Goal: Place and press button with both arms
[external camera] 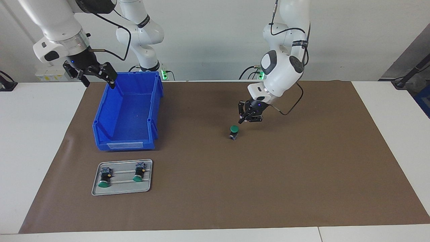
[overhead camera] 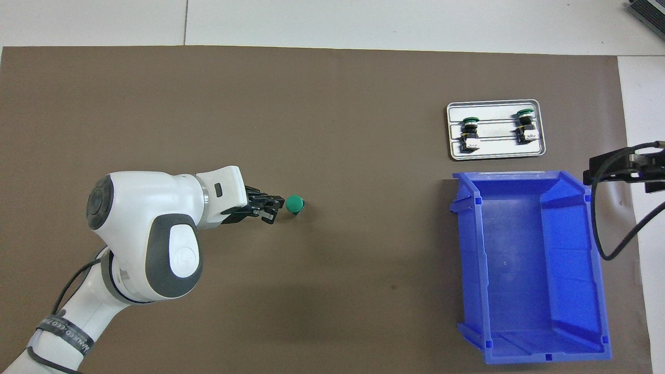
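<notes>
The button (external camera: 234, 131) stands upright on the brown mat near the table's middle, green cap up; it also shows in the overhead view (overhead camera: 295, 204). My left gripper (external camera: 245, 120) hangs tilted just beside and slightly above the button, on the side toward the left arm's end, fingers a little apart and not touching it; the overhead view (overhead camera: 274, 209) shows the same. My right gripper (external camera: 99, 81) is open and empty, raised near the blue bin's end nearest the tray; only part of it shows in the overhead view (overhead camera: 626, 169).
An empty blue bin (external camera: 124, 145) (overhead camera: 519, 270) stands toward the right arm's end. A metal tray (external camera: 124, 188) (overhead camera: 496, 150), farther from the robots than the bin, holds two more green-capped buttons lying on their sides (external camera: 104, 177) (external camera: 139, 172).
</notes>
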`<action>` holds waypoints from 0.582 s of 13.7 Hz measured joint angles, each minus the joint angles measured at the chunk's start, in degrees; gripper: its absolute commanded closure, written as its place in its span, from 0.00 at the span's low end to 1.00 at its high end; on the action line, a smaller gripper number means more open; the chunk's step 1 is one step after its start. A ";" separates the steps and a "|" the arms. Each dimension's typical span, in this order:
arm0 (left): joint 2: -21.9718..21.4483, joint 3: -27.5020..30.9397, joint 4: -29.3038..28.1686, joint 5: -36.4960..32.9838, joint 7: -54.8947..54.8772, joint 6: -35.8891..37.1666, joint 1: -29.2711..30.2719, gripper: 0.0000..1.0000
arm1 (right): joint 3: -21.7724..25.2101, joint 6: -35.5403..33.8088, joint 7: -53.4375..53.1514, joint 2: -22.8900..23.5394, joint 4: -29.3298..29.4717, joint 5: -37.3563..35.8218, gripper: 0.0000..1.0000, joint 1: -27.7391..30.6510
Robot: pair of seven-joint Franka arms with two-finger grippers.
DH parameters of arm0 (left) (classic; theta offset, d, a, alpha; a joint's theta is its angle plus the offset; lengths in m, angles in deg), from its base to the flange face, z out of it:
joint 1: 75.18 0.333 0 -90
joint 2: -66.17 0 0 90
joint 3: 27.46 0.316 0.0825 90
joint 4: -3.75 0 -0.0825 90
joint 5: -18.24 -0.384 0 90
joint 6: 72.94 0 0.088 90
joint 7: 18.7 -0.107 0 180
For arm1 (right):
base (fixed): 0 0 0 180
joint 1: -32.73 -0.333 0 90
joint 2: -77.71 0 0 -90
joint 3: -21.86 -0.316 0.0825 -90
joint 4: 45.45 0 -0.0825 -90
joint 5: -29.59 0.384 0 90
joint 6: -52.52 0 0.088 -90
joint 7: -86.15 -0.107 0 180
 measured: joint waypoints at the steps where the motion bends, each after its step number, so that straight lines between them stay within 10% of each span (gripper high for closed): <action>1: 0.36 0.00 0.81 -3.80 2.93 -0.07 -0.47 1.00 | 0.00 0.00 0.00 0.00 0.00 0.00 0.00 0.00; 8: 5.12 -0.05 6.14 -17.61 12.94 -0.09 -3.78 1.00 | 0.00 0.00 0.00 0.00 0.00 0.00 0.00 0.00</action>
